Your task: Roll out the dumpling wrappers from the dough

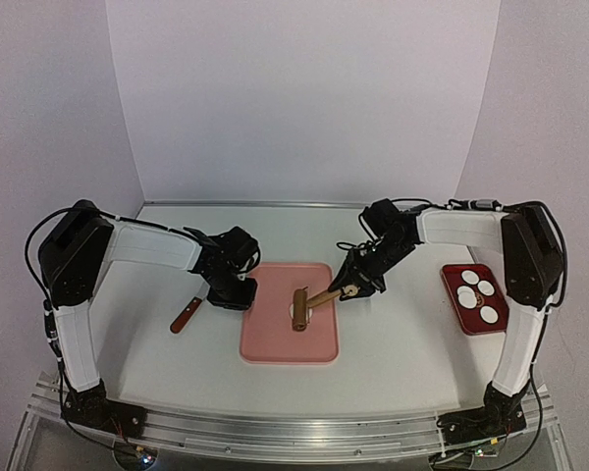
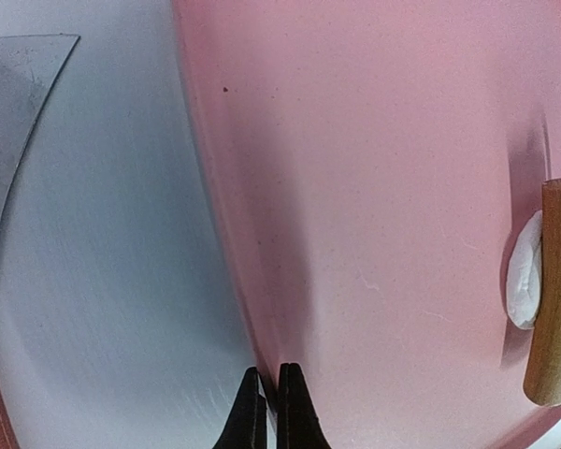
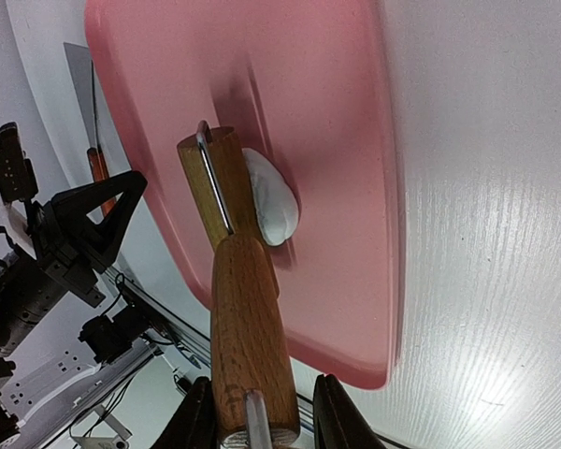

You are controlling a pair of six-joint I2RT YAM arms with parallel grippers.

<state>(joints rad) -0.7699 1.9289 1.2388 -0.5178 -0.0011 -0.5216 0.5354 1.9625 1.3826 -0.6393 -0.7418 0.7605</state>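
The dough (image 3: 273, 204) is a small white lump on the pink board (image 3: 309, 84). It lies under the roller of a wooden rolling pin (image 3: 248, 309). It also shows in the left wrist view (image 2: 523, 286), beside the roller (image 2: 555, 290). My right gripper (image 3: 259, 398) is shut on the rolling pin's handle, which slopes up from the board to the gripper (image 1: 350, 287) in the top view. My left gripper (image 2: 266, 388) is shut on the left edge of the pink board (image 2: 374, 187). Several round white dumpling wrappers (image 1: 487, 314) lie on a red tray (image 1: 455, 304) at the right.
A scraper with a wooden handle (image 1: 185, 317) lies on the table left of the board. Its metal blade (image 2: 9, 122) shows in the left wrist view. The red tray stands close to the right arm. A white wall closes off the back.
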